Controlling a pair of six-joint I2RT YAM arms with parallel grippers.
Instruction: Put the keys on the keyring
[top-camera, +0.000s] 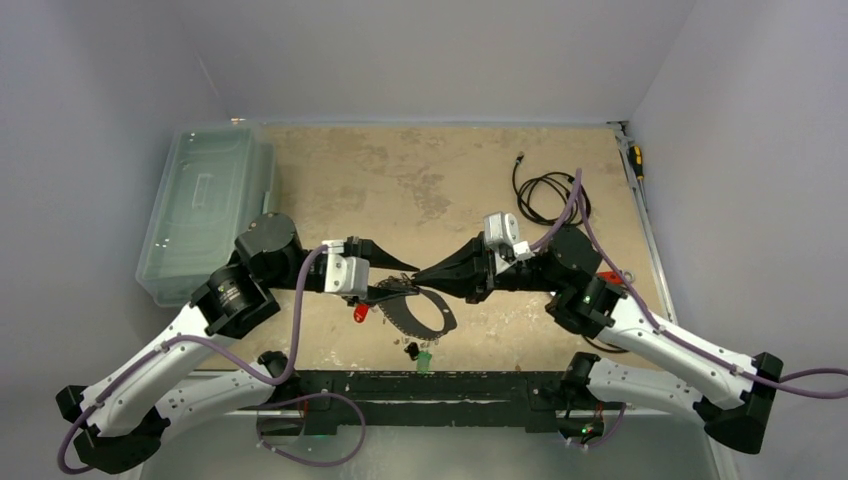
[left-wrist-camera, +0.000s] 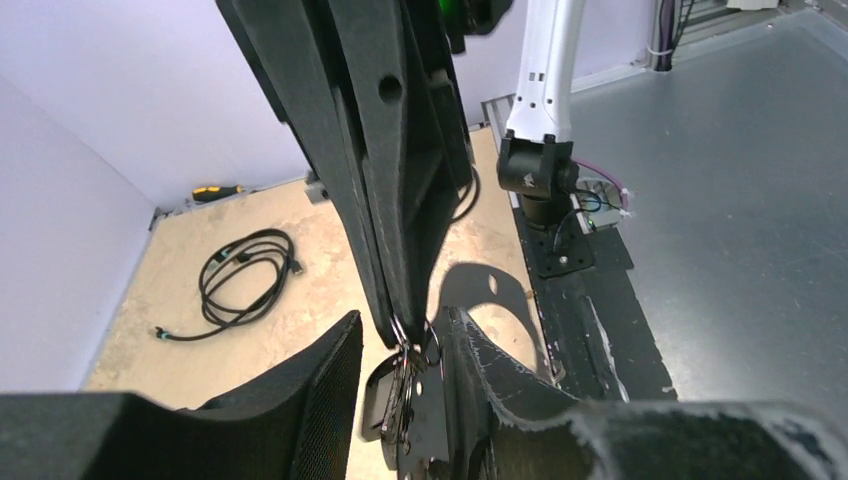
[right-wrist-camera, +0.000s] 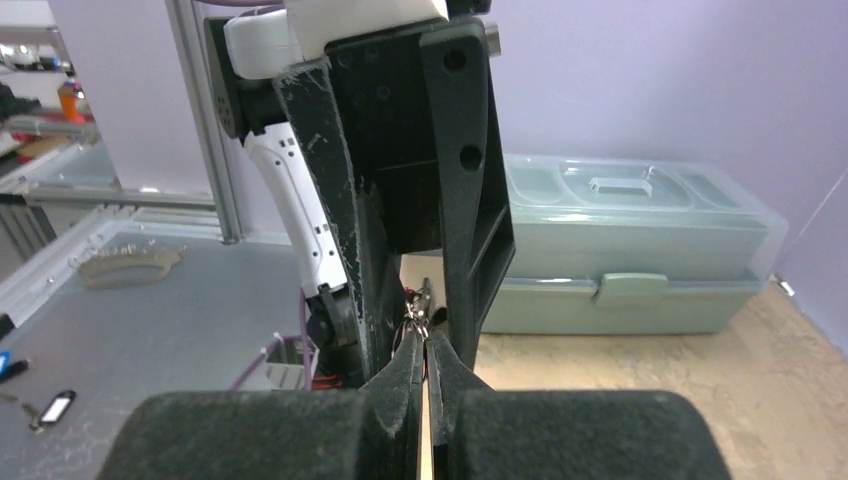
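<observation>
Closest to the left wrist lens: the left gripper (left-wrist-camera: 402, 316), its two black fingers (left-wrist-camera: 320, 400) parted to a narrow gap and clamped on nothing visible. Beneath everything, a sandy, mottled table (top-camera: 400, 170) between pale lilac walls. Along its near edge, a black base rail (top-camera: 430, 385). On the left side, a clear lidded plastic box (top-camera: 205, 215), well apart from the work. Both arms bent inward, tips meeting nose to nose over the table's near middle. Across the middle of the left wrist view, the right arm's dark fingers, hiding the table beyond. Across the centre of the right wrist view, the left arm's black body, covering part of the box. Far right, a black coiled cable (top-camera: 548, 195), away from both arms. Right gripper (right-wrist-camera: 422, 340) pressed fully together, pinching thin metal at the top of the keyring (top-camera: 448, 310), as far as the wrist views tell. Loop slung just below the meeting tips, some of its metal showing between the left fingers and seemingly touching neither. At the far right edge, a screwdriver (top-camera: 636, 162) with a yellow-and-black handle. Red-headed key (top-camera: 360, 313) just under the left gripper, beside the loop's left end; hanging or lying, cannot tell. Black-headed key (top-camera: 410, 350) and green-headed key (top-camera: 424, 362) side by side in the air, hanging below the loop.
</observation>
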